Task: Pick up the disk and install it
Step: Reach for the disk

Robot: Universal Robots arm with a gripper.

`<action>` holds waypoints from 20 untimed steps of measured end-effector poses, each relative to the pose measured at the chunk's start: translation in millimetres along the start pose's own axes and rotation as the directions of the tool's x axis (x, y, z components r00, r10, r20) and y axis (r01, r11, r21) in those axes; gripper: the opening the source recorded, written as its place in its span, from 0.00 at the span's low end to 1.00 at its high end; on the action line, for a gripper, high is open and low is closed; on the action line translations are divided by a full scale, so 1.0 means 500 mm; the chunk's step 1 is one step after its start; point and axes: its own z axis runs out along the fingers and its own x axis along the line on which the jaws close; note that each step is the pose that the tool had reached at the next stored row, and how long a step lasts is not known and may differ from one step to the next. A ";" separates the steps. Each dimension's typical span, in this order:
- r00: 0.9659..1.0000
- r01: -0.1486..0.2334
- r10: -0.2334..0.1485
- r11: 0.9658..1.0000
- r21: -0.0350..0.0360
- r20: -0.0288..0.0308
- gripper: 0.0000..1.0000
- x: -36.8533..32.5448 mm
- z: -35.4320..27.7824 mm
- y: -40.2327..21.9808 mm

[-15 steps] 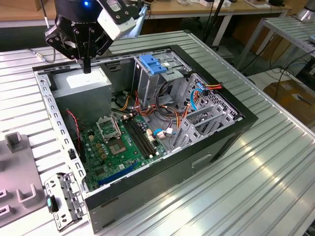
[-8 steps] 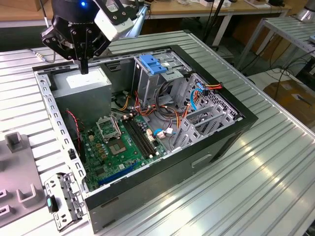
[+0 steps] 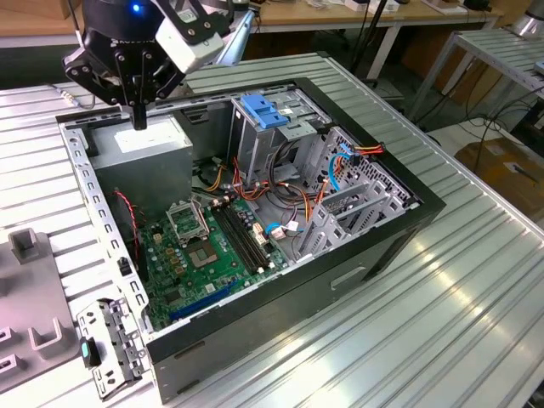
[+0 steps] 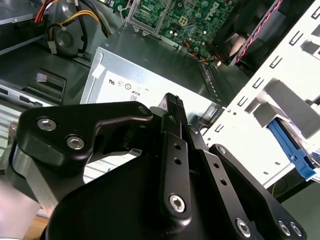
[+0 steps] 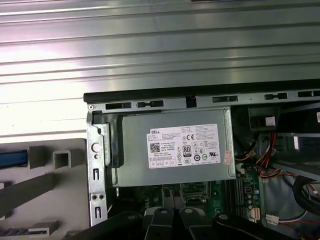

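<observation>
My gripper (image 3: 139,117) hangs shut and empty just above the grey power supply box (image 3: 144,144) in the back corner of the open computer case (image 3: 374,246). In the second wrist view its black fingers (image 4: 173,102) are pressed together over the box's white sticker (image 4: 125,82). The disk itself is in view. A blue strip (image 5: 11,158) lies in the grey fixture (image 5: 55,160) outside the case, and it belongs to the disk's caddy. The same blue caddy (image 4: 292,147) shows past the case's rear frame.
A metal drive cage with a blue plastic handle (image 3: 265,110) stands upright in the case. The green motherboard (image 3: 208,246) lies on the case floor, with loose orange and blue cables (image 3: 340,161) nearby. The case rests on a ribbed metal table (image 3: 476,280). Grey fixtures (image 3: 30,314) sit at the exterior view's left.
</observation>
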 end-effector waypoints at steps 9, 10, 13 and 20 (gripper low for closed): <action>1.000 0.000 0.000 1.000 0.000 -0.006 0.11 0.007 0.001 -0.001; 1.000 0.000 0.000 1.000 0.000 -0.007 0.11 0.007 0.001 -0.001; 1.000 0.000 0.000 1.000 0.001 -0.009 0.11 0.010 0.001 -0.001; 1.000 0.000 0.000 1.000 0.001 -0.012 0.11 0.015 0.002 -0.001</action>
